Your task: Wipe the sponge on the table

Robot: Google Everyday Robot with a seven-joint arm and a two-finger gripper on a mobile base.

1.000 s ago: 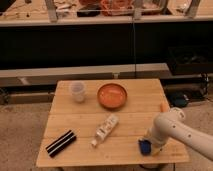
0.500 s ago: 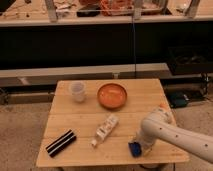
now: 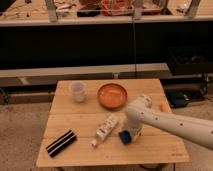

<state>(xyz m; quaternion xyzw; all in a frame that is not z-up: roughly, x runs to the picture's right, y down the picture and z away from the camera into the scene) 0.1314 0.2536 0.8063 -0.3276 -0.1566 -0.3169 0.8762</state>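
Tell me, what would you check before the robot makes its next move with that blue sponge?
1. Sponge on the table: ok. The sponge lies on the table, towards the front edge.
2. Gripper at the sponge: ok. The gripper is down right beside it, on the side nearer the arm.
3. Firm hold on the sponge: cannot tell. The arm's end hides the contact.
4. Room to wipe towards the bottle: not ok. The white bottle lies close beside the sponge.
5. Orange bowl and cup out of the way: ok. Both sit towards the back.
6. Black striped block: ok. It lies well apart, near the front corner.
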